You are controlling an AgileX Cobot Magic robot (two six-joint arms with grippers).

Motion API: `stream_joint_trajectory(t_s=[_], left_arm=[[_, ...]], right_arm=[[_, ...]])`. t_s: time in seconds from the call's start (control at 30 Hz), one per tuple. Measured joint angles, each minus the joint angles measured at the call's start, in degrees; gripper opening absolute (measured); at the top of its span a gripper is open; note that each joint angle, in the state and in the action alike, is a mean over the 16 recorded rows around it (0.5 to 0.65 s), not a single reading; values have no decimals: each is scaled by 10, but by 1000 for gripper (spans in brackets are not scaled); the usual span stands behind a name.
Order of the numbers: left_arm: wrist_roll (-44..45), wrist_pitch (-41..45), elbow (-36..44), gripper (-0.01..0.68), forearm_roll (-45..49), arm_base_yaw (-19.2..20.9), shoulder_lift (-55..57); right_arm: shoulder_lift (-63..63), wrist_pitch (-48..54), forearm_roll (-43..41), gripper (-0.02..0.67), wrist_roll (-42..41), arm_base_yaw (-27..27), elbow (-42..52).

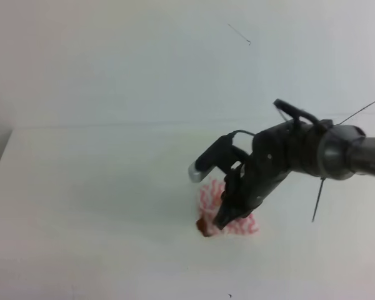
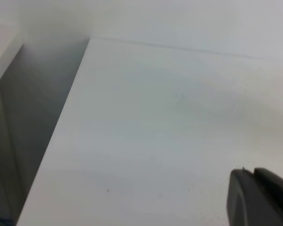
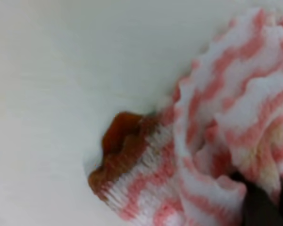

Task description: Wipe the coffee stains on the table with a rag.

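Pressing down, the right gripper (image 1: 224,215) clamps the rag (image 1: 209,199) against the coffee stains (image 3: 117,134) at its edge.

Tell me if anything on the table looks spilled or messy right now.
Yes. An orange-brown coffee stain sits on the white table at the edge of the rag, which has soaked some up at its corner. The right gripper presses on the bunched rag.

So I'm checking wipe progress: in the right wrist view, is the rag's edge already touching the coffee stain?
Yes, the rag has its lower-left edge soaked brown where it meets the coffee stain on the table.
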Motion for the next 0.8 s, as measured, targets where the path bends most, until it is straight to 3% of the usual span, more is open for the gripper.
stream_joint_trajectory(t_s=[0.17,0.3,0.6,0.8], left_arm=[[0,0,0,0,0,0,0],[0,0,0,0,0,0,0],[0,0,0,0,0,0,0],[0,0,0,0,0,0,0]], right_arm=[[0,11,-18,1,11,50,3],[0,21,-59,1,44,58,15],[-3,48,-149,1,130,-17,59],[-10,45,-141,1,137,-48,76]])
